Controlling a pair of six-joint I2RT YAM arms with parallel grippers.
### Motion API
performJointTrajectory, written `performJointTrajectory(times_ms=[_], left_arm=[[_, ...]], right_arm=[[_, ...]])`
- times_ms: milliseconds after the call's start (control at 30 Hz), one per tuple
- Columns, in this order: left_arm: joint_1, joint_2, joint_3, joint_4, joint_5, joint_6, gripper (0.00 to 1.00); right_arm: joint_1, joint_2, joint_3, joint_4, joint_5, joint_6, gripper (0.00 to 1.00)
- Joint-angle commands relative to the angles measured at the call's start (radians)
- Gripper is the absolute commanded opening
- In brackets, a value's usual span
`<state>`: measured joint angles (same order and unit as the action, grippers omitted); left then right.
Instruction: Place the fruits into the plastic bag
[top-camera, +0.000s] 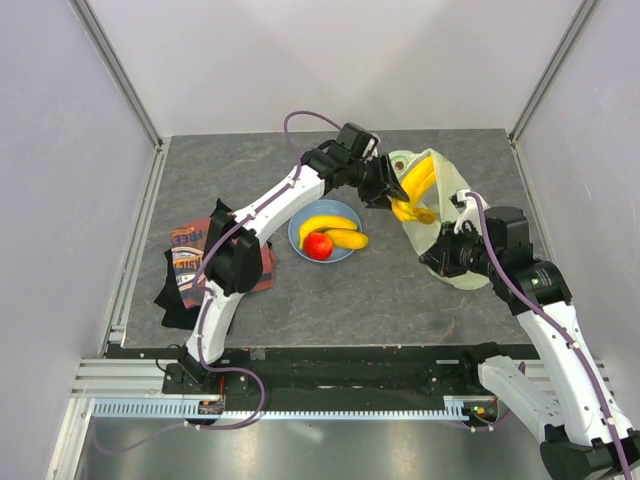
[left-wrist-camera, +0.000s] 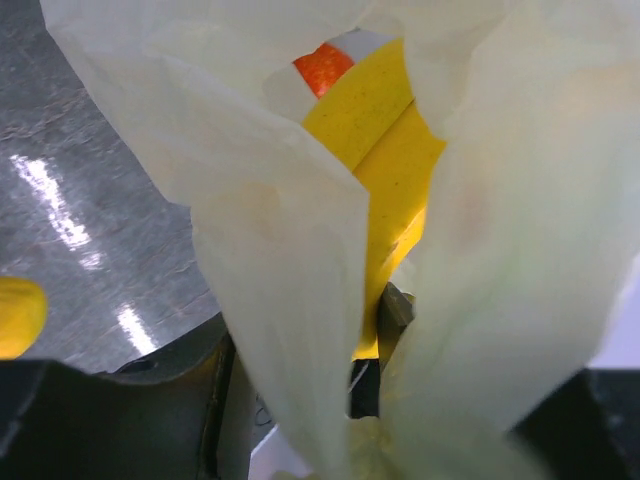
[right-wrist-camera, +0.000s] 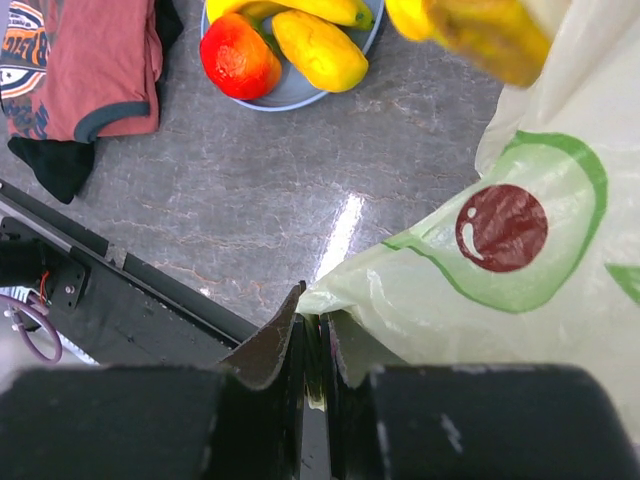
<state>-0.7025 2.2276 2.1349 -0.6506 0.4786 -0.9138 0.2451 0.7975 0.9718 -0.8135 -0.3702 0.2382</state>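
Top external: left end effector (top-camera: 388, 190) clamped on a banana bunch (top-camera: 415, 192) at the mouth of the plastic bag (top-camera: 455, 185), not yet released. Right end effector (top-camera: 448, 255) pinching the bag's near edge. Left to move from the plate (top-camera: 292, 232) on the bench (top-camera: 380, 290): a banana (top-camera: 328, 221), a red fruit (top-camera: 318, 245), a yellow fruit (top-camera: 348, 239).

Left wrist: adds bag folds wrapping the bunch, plus something orange-red (left-wrist-camera: 322, 68) behind it, unidentifiable.

Right wrist: confirms jaws together on the film, beside an avocado print (right-wrist-camera: 505, 232); hides the bag's inside.
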Motion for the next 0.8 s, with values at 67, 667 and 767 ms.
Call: performJointTrajectory(times_ms=[67,667,767], left_arm=[[0.003,-0.129,-0.085,0.258,0.022,-0.227,0.2],[-0.132,-0.052,-0.052,0.253,-0.189,-0.241,0.36],[-0.138,-0.062,-0.089,0.252,-0.183,-0.229,0.45]], right_arm=[[0.011,0.002,-0.005,0.002,-0.016,-0.051,0.16],[0.051,0.039,0.008,0.071,-0.004,-0.045,0.17],[0.052,0.037,0.007,0.068,0.01,-0.045,0.17]])
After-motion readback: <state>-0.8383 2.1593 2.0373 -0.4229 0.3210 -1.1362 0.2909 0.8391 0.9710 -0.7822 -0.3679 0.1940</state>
